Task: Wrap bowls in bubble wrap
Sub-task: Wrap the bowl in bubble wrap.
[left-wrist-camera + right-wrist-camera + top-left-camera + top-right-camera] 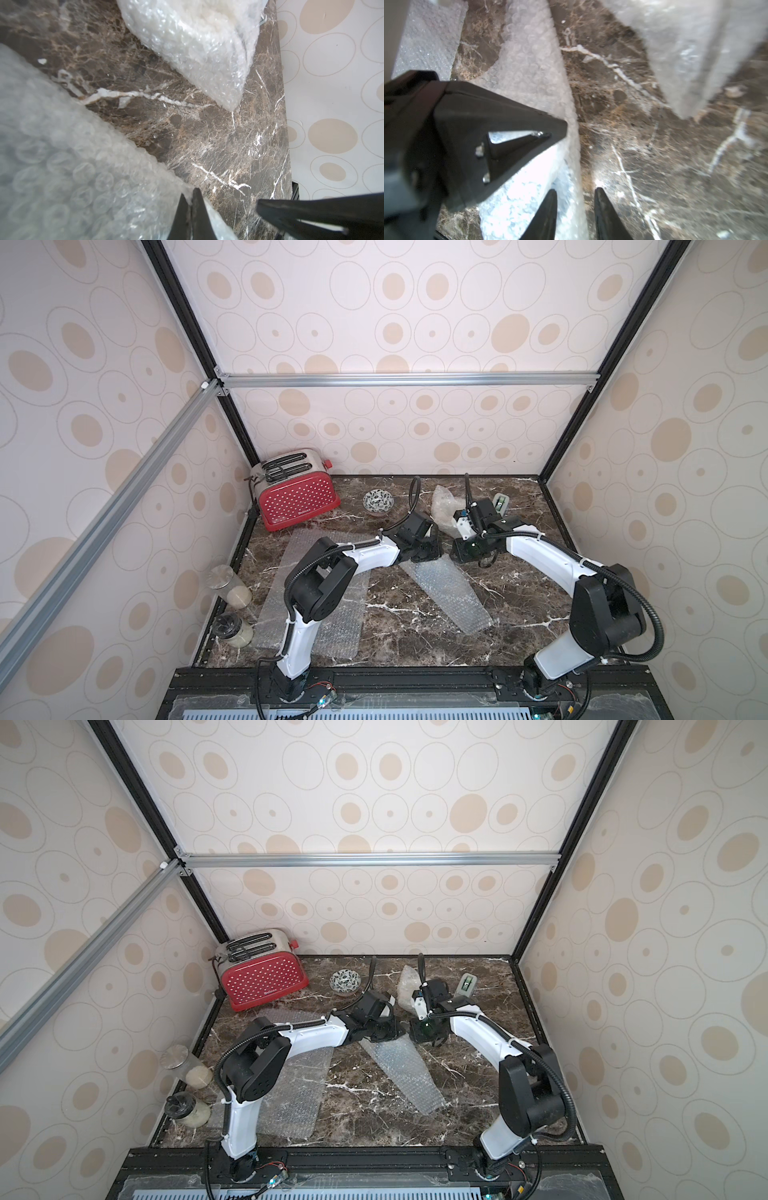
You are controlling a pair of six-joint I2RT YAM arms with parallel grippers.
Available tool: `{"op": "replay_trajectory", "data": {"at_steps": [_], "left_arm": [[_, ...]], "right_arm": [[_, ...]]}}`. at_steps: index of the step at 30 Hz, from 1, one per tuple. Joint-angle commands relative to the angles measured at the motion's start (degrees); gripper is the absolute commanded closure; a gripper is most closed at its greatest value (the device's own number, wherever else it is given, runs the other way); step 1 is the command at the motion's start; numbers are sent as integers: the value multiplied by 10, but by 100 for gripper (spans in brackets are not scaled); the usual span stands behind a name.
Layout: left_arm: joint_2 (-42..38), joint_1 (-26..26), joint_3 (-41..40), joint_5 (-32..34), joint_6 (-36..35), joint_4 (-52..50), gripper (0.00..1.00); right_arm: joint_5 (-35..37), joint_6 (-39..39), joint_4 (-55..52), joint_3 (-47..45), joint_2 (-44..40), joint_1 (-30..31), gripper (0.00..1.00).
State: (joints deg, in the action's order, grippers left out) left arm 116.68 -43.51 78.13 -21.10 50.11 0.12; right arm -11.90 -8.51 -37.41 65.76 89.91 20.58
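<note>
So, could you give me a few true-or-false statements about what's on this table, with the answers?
1. A red toaster stands in a back corner of the table. True.
2. The patterned bowl is wrapped. False: it sits bare on the table.
3. The left arm's jaws pinch the edge of a bubble wrap sheet. True.
4. The right arm's jaws are clamped shut. False: they stand apart.
</note>
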Motion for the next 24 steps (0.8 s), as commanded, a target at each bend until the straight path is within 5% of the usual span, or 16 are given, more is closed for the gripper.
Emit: {"op": "replay_trajectory", "data": {"at_steps": [1,4,11,24], "left_arm": [[-15,2,6,10,-11,-19,97],[-11,2,6,9,-10,-14,97],[-3,2,9,7,-11,-16,96],[-6,2,-1,8,-4,-6,94]], "right_arm": [[36,-3,-32,0,-35,-10,66],[33,-17,-37,10,-61,-10,67],[-131,-27,33,-11,-69,24,81],[-115,-92,180,-119,4,45,95]]}}
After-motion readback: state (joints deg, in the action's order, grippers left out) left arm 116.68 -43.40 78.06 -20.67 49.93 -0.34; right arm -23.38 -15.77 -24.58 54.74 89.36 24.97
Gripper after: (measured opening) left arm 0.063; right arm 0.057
